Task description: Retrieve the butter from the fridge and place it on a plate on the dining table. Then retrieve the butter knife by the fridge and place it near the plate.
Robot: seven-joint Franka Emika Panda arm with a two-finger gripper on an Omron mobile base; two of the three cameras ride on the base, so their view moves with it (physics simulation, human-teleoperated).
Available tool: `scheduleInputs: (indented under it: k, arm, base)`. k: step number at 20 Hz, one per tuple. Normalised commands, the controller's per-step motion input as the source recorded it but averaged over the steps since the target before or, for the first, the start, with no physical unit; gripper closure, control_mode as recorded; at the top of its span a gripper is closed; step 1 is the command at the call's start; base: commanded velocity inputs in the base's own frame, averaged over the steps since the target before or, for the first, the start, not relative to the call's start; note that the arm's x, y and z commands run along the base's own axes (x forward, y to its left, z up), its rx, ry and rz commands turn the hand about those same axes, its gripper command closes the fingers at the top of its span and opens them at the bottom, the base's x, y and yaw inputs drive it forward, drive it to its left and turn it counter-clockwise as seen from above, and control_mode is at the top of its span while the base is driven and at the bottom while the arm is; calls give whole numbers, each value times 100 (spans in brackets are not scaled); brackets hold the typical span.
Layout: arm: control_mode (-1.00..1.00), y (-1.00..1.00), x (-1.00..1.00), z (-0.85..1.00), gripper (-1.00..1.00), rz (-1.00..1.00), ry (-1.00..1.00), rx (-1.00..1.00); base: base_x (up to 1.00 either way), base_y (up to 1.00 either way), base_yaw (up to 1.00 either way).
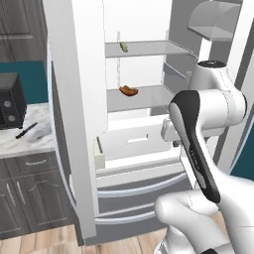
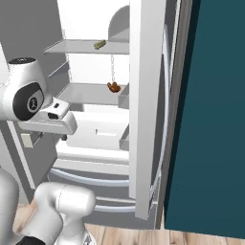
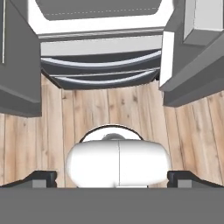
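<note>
On the far left a black microwave (image 1: 11, 100) is sitting on a marbled counter (image 1: 20, 141), and the thin black butter knife (image 1: 26, 130) is lying on that counter in front of it, beside the fridge (image 1: 74, 124). The fridge is standing with both doors swung wide, showing its white interior. The butter (image 1: 123, 46), a small pale olive stick, is resting on the upper shelf toward the back. One shelf below, an orange-brown sausage (image 1: 129, 91) is lying toward the back. To the right, the white arm is folding in front of the open fridge. The gripper (image 3: 112, 177) is pointing down at the wooden floor (image 3: 109, 109), jaws spread wide and holding nothing.
</note>
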Motion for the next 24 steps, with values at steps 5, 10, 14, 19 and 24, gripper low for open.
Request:
scheduleInputs:
  k: [5,10,14,19,24]
  arm:
    - [100,0,0,0,-100,0,0,0]
    - [100,0,0,0,-100,0,0,0]
    - [100,0,0,0,-100,0,0,0]
    - [100,0,0,0,-100,0,0,0]
    - [100,0,0,0,-100,0,0,0]
  base:
    - [5,32,-2]
    - [21,1,0]
    - [44,0,-3]
    - [49,0,-6]
    - [53,2,-9]
